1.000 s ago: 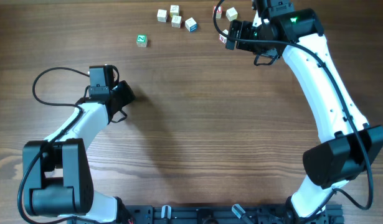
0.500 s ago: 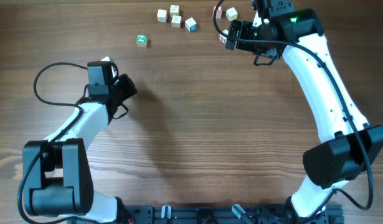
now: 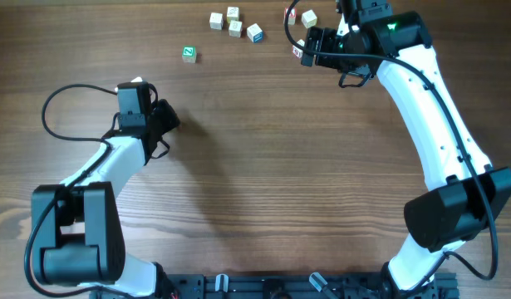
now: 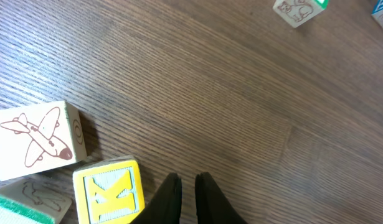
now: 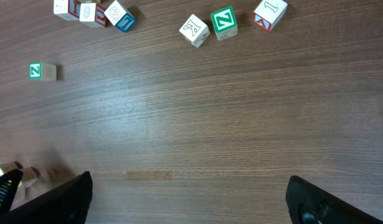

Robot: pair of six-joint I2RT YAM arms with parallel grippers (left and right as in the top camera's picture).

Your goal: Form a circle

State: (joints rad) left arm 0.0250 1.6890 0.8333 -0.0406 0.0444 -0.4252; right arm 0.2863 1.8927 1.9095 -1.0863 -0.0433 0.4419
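Note:
In the left wrist view three pale letter cubes huddle at the lower left, the start of the circle: an airplane cube (image 4: 35,140), a yellow K cube (image 4: 110,190) and a green-marked cube (image 4: 20,208). My left gripper (image 4: 188,190) is shut just right of the K cube, with nothing between its fingers. From overhead, the left gripper (image 3: 137,90) hides most of this group; one white cube (image 3: 137,80) peeks out. My right gripper (image 5: 188,199) hangs wide open and empty above the table, at the top right in the overhead view (image 3: 309,40).
Several loose cubes (image 3: 233,22) lie at the table's far edge, a lone green cube (image 3: 189,54) lies left of them, and more cubes (image 3: 309,18) sit by the right gripper. The right wrist view shows a green Z cube (image 5: 223,22) and a red 1 cube (image 5: 269,14).
My left gripper has shifted slightly up, uncovering a white cube at its tip. The right arm and the far cubes have not moved.

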